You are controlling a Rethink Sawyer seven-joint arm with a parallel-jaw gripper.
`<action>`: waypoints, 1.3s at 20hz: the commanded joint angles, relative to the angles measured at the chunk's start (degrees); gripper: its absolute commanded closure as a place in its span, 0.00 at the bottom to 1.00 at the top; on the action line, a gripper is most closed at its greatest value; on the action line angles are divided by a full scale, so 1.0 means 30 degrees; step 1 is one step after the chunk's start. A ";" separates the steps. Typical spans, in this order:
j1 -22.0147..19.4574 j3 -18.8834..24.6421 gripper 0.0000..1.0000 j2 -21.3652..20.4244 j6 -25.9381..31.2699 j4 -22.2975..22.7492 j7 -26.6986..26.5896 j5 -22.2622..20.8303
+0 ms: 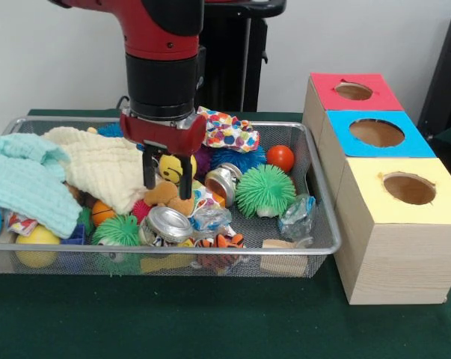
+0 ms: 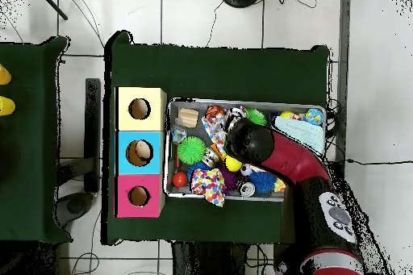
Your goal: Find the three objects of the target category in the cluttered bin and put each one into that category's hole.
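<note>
The silver wire-mesh bin (image 1: 324,196) is full of mixed toys, cans and cloths; it also shows in the overhead view (image 2: 170,152). My gripper (image 1: 167,182) reaches down into the bin's middle. Its two black fingers (image 1: 148,170) stand apart on either side of a yellow smiley ball (image 1: 172,167), just above a brown plush toy (image 1: 167,196). Three wooden boxes stand beside the bin, each with a round hole: red top (image 1: 337,103), blue top (image 1: 343,139), yellow top (image 1: 375,202). In the overhead view my arm (image 2: 252,144) covers the gripper.
Around the gripper lie a cream cloth (image 1: 98,168), a light blue cloth (image 1: 23,179), a polka-dot cloth (image 1: 229,131), two crushed cans (image 1: 168,223), a green spiky ball (image 1: 264,189), an orange ball (image 1: 280,158) and a wooden block (image 1: 277,254).
</note>
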 commanded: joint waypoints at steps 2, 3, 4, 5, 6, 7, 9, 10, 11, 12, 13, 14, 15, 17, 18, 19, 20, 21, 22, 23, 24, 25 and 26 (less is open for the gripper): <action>0.0160 0.1356 0.00 -0.0067 0.3184 0.1277 0.2000 0.0328; 0.0138 0.1365 0.00 0.0048 0.3037 0.1202 0.1947 0.0260; 0.0046 0.1476 0.00 0.0123 0.2552 0.1307 0.1958 0.0222; -0.0079 0.1556 0.00 0.0328 0.2337 0.1177 0.1962 0.0246; -0.0183 0.1650 0.00 0.0429 0.2043 0.1160 0.1955 0.0235; -0.0288 0.1743 0.00 0.0530 0.1748 0.1142 0.1949 0.0224; -0.0223 0.1617 0.00 0.0646 0.1279 0.1065 0.2012 0.0073; -0.0140 0.1473 0.00 0.0735 0.1077 0.0911 0.1960 -0.0105; -0.0060 0.1333 0.00 0.0938 0.0946 0.0668 0.1922 -0.0237; 0.0041 0.1171 0.00 0.1104 0.0763 0.0400 0.1893 -0.0381; 0.0142 0.1009 0.00 0.1269 0.0579 0.0133 0.1864 -0.0525; 0.0180 0.0949 0.00 0.1348 0.0403 0.0022 0.1897 -0.0561; 0.0193 0.0925 0.00 0.1409 0.0184 -0.0056 0.1979 -0.0548; 0.0428 0.0622 0.00 0.1355 -0.0018 -0.0229 0.2110 -0.0653; 0.0613 0.0420 0.00 0.1308 0.0084 -0.0330 0.2172 -0.0696; 0.0734 0.0275 0.00 0.1380 0.0125 -0.0465 0.2178 -0.0743; 0.0756 0.0279 0.00 0.1422 0.0086 -0.0392 0.2230 -0.0694; 0.0779 0.0283 0.00 0.1464 0.0047 -0.0319 0.2282 -0.0646; 0.0788 0.0296 0.00 0.1470 -0.0108 -0.0227 0.2316 -0.0631; 0.0852 0.0214 0.00 0.1508 -0.0218 -0.0242 0.2283 -0.0705; 0.0980 0.0047 0.00 0.1531 -0.0300 -0.0416 0.2129 -0.0912; 0.1158 -0.0196 0.00 0.1578 -0.0274 -0.0575 0.2062 -0.1074; 0.1377 -0.0506 0.00 0.1586 -0.0048 -0.0725 0.2067 -0.1166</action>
